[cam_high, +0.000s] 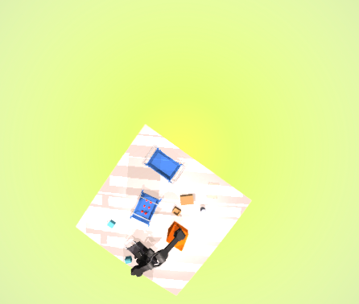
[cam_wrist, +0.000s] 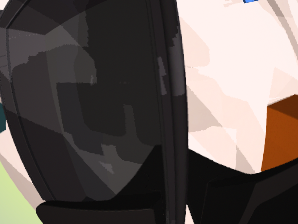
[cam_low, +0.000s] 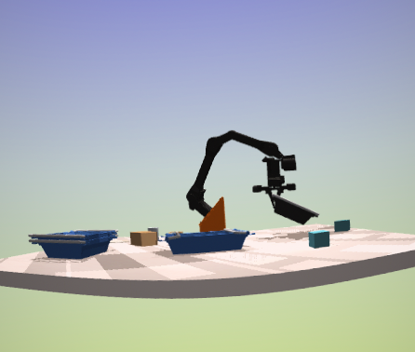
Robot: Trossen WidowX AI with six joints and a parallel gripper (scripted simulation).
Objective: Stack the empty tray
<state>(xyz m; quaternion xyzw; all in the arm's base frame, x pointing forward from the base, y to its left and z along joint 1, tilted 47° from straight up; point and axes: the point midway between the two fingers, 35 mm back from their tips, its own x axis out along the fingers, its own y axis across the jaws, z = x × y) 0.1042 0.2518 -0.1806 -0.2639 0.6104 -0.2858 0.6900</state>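
Observation:
The loaded blue tray (cam_high: 154, 209) (cam_low: 207, 243) stands on the table with several small red blocks (cam_high: 144, 206) inside. Its two pale wire bars (cam_high: 141, 216) lie across its top, one near each end. The black empty tray (cam_low: 295, 210) (cam_high: 134, 248) (cam_wrist: 110, 60) hangs tilted above the table. Its far end is low and its held side is high. My gripper (cam_low: 274, 199) (cam_wrist: 166, 150) is shut on its rim, which runs between the fingers in the wrist view. In the top view the arm covers part of the black tray and hides the fingertips.
Another blue tray (cam_high: 163, 164) (cam_low: 76, 250), empty, has its bars out at its ends. An orange wedge-like thing (cam_high: 172, 232) (cam_low: 216, 218) (cam_wrist: 283, 134) stands beside the arm. Also there: brown boxes (cam_high: 187, 199) (cam_high: 176, 211), a grey cylinder (cam_high: 203, 209) and two teal blocks (cam_high: 112, 223) (cam_high: 128, 260).

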